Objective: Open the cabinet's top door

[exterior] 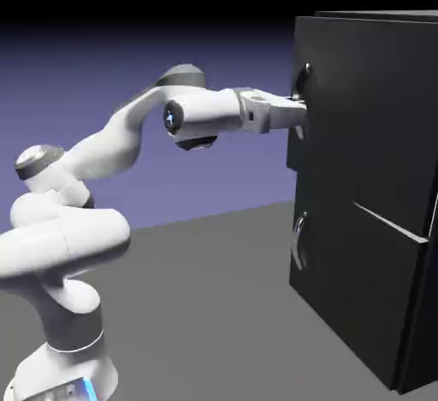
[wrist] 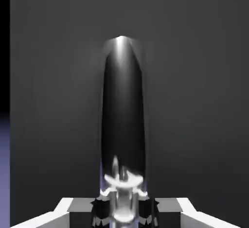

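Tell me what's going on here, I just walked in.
A white robot arm is at a tall black cabinet, working on the top door. Its end effector is closed on the curved silver handle of that door. The top door looks shut at this moment, so the pull to open it seems yet to come. The lower door, with its own silver handle, is shut and untouched.

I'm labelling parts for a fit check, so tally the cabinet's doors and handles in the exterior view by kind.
Flat matte black doors, upper and lower: 2
Curved silver metal handles, one on each door: 2
Total: 4
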Robot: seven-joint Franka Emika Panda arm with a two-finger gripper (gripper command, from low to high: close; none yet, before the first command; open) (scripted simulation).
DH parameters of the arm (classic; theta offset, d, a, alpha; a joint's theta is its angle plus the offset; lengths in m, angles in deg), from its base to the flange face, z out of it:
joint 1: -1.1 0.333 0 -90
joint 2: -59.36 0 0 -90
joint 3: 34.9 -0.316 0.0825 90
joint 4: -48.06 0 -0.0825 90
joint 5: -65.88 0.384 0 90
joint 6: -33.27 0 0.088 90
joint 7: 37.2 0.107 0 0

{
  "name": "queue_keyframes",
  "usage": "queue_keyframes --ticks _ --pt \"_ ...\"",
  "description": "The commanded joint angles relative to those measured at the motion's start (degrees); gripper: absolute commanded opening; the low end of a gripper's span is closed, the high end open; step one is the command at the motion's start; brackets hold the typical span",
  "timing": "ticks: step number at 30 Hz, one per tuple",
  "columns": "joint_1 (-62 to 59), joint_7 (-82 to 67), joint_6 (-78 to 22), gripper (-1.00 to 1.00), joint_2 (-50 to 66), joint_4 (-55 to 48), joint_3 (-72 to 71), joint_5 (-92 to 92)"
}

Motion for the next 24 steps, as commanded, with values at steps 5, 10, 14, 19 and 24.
queue_keyframes --ticks 5,10,14,19,24 --pt "2.16 -5.81 -12.41 -1.00 2.04 7.66 6.37 -2.61" --pt "1.30 -11.04 -24.87 -1.00 5.24 12.65 13.88 -7.63" --pt "-1.28 -15.25 -34.84 -1.00 9.02 14.75 20.11 -12.97" --pt "-6.21 -21.25 -47.30 -1.00 15.83 15.06 27.31 -21.09" --pt "-12.28 -28.83 -59.46 -1.00 25.50 12.56 32.87 -30.95"
